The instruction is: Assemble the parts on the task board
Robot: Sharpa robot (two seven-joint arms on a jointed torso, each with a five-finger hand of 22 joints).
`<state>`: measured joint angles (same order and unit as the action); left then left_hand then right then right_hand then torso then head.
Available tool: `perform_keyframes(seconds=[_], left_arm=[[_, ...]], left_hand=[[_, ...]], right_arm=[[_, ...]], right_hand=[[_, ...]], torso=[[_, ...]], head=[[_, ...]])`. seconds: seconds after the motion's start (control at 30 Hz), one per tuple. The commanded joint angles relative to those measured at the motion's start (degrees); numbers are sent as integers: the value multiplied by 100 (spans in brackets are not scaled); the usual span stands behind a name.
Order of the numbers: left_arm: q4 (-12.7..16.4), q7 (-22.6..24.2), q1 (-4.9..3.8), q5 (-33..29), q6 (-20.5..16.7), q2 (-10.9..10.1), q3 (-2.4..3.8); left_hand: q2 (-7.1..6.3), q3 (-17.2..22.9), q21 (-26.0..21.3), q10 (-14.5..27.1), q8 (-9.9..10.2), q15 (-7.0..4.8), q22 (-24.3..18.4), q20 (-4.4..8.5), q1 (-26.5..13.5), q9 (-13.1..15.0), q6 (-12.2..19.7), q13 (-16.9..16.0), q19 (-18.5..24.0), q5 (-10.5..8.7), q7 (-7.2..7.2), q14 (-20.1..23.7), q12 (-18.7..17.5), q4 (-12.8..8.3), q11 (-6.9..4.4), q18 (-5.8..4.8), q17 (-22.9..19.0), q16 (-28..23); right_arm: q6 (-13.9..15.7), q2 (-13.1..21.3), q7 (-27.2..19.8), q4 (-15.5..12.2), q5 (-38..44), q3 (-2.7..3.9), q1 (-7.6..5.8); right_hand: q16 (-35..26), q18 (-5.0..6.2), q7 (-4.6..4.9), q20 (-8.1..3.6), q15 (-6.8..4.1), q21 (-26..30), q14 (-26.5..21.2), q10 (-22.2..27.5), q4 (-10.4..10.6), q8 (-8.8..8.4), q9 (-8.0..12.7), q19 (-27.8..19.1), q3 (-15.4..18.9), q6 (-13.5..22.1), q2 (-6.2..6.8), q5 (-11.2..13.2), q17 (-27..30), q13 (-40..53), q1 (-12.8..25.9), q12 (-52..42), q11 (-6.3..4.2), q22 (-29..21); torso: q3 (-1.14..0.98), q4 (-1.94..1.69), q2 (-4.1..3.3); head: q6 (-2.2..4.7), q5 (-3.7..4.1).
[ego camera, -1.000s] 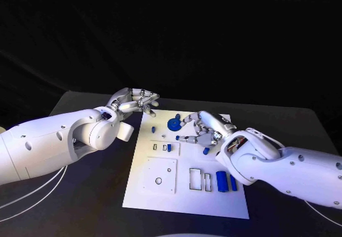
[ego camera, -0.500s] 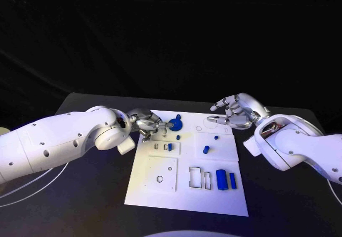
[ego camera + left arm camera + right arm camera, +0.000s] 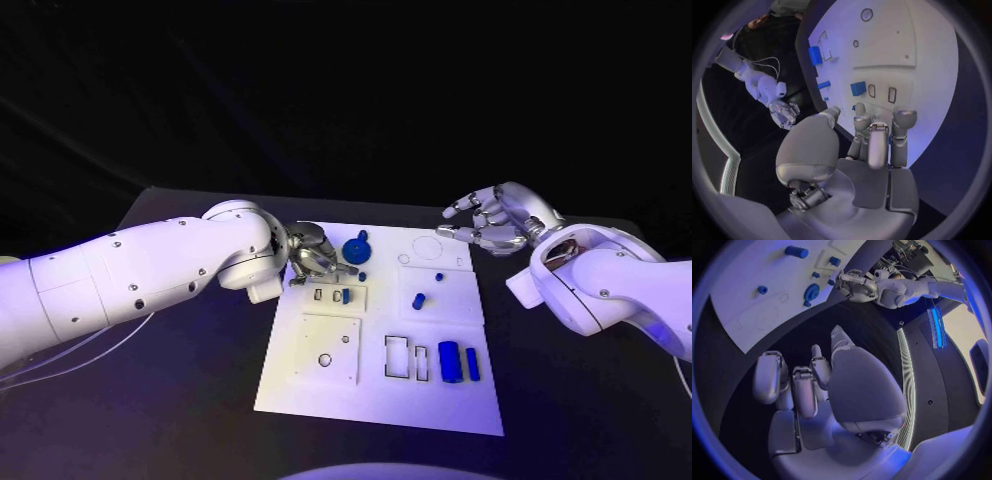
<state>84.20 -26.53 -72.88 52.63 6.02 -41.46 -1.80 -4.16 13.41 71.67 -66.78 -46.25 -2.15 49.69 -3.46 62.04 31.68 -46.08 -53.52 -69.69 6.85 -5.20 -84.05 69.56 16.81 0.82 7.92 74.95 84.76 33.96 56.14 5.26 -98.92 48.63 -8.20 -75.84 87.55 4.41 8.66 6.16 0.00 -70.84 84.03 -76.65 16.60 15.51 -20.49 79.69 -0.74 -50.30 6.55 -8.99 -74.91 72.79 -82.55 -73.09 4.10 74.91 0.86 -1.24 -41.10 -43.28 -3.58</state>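
The left hand hangs over the task board's far left corner, fingers apart and holding nothing, just beside the round blue part. The right hand, fingers spread and empty, hovers off the far right corner. The parts look small, rigid, light and probably slick; pinch the round one by its rim.

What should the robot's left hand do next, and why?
Probably lower a little and pinch a small blue part. The left hand hovers over the task board's upper left, holding nothing, with the round blue part and a small blue part close by. The right hand is off the board's far right corner, fingers apart.
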Motion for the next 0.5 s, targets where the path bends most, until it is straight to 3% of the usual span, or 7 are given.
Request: perform_keyframes(seconds=[0.03,0.5], left_arm=[[-64,-249,-35,477,322,109,-17],[-202,-318,-94,629,608,329,-66]], left_hand=[[17,-44,54,-44,-34,-45,98,2,-56,17,13,-41,-66,-2,40,-202,39,7,0,-70,339,39],[35,-60,119,-72,-64,-51,210,7,-70,56,30,-89,-121,2,47,-201,82,8,-7,-88,330,36]], right_arm=[[-74,6,-9,26,-75,1,-8],[-99,-21,38,88,-9,0,-13]], right_hand=[[-39,32,1,-25,-19,38,437,35,3,8,-7,-30,27,-14,-8,18,-858,-2,53,27,-17,155],[-44,33,1,-26,-20,45,435,37,5,12,-7,-33,30,-8,-11,13,-847,-6,65,31,-18,152]], torso=[[4,-2,-6],[12,-2,-10]], head=[[-34,-13],[-58,-22]])
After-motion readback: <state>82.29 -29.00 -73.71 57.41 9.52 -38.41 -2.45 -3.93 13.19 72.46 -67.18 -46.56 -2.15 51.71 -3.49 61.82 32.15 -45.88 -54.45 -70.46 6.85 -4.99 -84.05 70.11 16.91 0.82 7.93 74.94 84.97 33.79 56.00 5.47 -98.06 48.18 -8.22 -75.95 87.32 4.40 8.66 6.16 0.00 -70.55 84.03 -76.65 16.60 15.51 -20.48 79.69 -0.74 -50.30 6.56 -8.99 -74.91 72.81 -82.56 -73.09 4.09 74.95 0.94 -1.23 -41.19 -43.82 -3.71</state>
